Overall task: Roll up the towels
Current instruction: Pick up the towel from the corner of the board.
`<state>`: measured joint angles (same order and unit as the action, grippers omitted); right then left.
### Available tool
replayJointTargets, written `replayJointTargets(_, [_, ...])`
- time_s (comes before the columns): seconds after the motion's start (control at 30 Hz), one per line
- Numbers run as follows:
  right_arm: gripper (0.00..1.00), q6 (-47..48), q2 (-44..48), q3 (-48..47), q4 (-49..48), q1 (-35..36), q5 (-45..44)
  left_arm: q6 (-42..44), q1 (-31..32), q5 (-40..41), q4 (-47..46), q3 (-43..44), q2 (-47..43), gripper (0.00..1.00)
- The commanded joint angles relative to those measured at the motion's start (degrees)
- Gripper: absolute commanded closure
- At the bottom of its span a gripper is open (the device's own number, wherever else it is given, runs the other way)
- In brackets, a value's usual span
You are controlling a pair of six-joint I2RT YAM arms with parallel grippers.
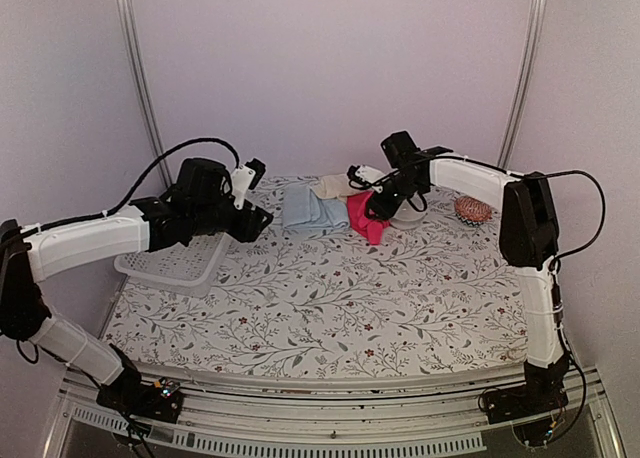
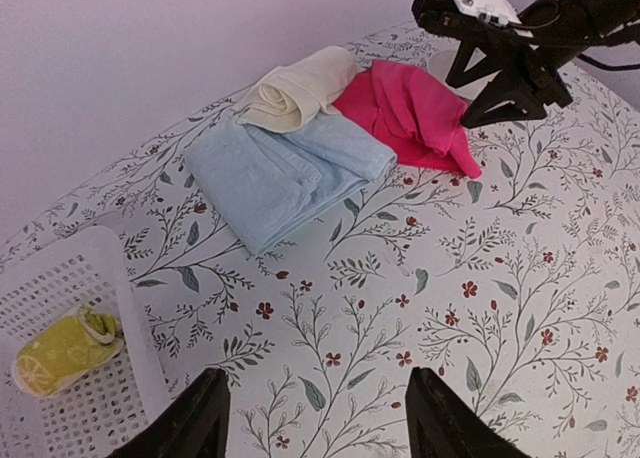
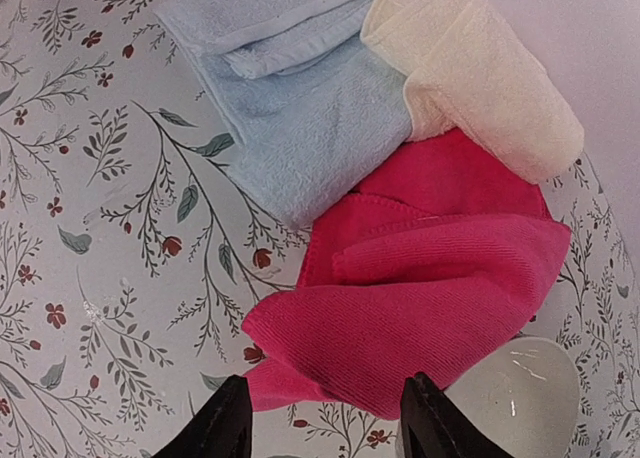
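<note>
One towel looks finished: a yellow-green patterned cloth towel [image 2: 62, 350] lies rolled in the white perforated plastic basket [image 2: 45, 278]. Three are left, bunched at the back of the floral-covered table [image 2: 520, 308]: hot pink [image 3: 430, 288], light blue [image 3: 300, 108] and cream [image 3: 480, 88]. The left end effector [image 2: 318, 376] hangs released and empty. The right end effector [image 3: 328, 383] hovers open above the pink towel; it is not pinched.
</note>
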<state>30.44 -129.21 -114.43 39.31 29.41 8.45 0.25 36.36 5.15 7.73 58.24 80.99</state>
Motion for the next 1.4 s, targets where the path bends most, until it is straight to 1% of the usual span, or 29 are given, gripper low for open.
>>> replayJointTargets(0.0, [0.45, 2.9, -2.5, -1.2, 1.1, 3.4, -5.8, -1.6, -0.2, 1.3, 3.1, 2.6, 0.8, 0.36])
replayJointTargets(0.13, [0.41, 3.8, -4.3, -1.0, -0.1, 4.5, -9.7, -1.2, -0.2, 0.7, 4.7, 3.4, 0.5, 0.36])
replayJointTargets(0.23, [0.41, 4.2, -4.8, -1.1, -0.8, 5.2, -12.4, -0.8, -0.2, 0.9, 4.3, 2.9, -0.1, 0.36])
replayJointTargets(0.3, [0.41, 4.5, -7.5, -1.2, -1.2, 5.5, -14.5, -0.6, -0.2, 0.9, 4.3, 2.9, -0.2, 0.36])
replayJointTargets(0.57, [0.5, 4.6, -8.3, -1.2, -4.2, 5.7, -20.6, -0.3, -0.1, 1.7, 4.2, 2.7, -0.8, 0.36])
replayJointTargets(0.67, [0.56, 5.2, -8.4, -1.2, -5.5, 5.8, -22.3, -0.2, -0.1, 1.7, 4.2, 2.6, -1.0, 0.36])
replayJointTargets(0.73, [0.64, 5.7, -8.3, -1.2, -6.2, 5.8, -23.1, -0.2, -0.1, 1.8, 4.2, 2.5, -1.1, 0.36])
replayJointTargets(0.87, [0.74, 6.4, -8.2, -1.3, -7.4, 5.9, -25.0, 0.0, -0.1, 1.9, 4.2, 2.4, -1.2, 0.36])
replayJointTargets(0.9, [0.78, 6.6, -8.1, -1.4, -7.4, 5.9, -25.2, 0.0, -0.1, 2.0, 4.2, 2.4, -1.2, 0.36])
replayJointTargets(0.93, [0.87, 6.9, -8.0, -1.4, -7.5, 5.9, -25.2, 0.1, 0.0, 2.0, 4.2, 2.4, -1.2, 0.36])
replayJointTargets(0.97, [0.92, 6.8, -7.7, -1.4, -7.4, 5.8, -24.9, 0.1, 0.0, 2.0, 4.3, 2.4, -1.3, 0.36])
replayJointTargets(1.03, [0.97, 6.5, -6.7, -1.6, -6.7, 5.9, -23.5, 0.1, 0.0, 2.2, 4.3, 2.3, -1.5, 0.36])
replayJointTargets(1.1, [0.97, 5.7, -4.8, -2.2, -5.4, 6.1, -21.7, 0.1, 0.0, 2.5, 4.3, 2.2, -1.6, 0.36])
replayJointTargets(1.23, [0.98, 5.1, 3.2, -2.5, -2.6, 7.5, -16.6, 0.5, 0.1, 3.2, 4.1, 2.0, -1.6, 0.36])
replayJointTargets(1.37, [0.97, 4.7, 12.3, -3.0, 1.4, 7.8, -3.3, 0.2, 0.0, 5.6, 3.8, 1.8, -0.8, 0.35])
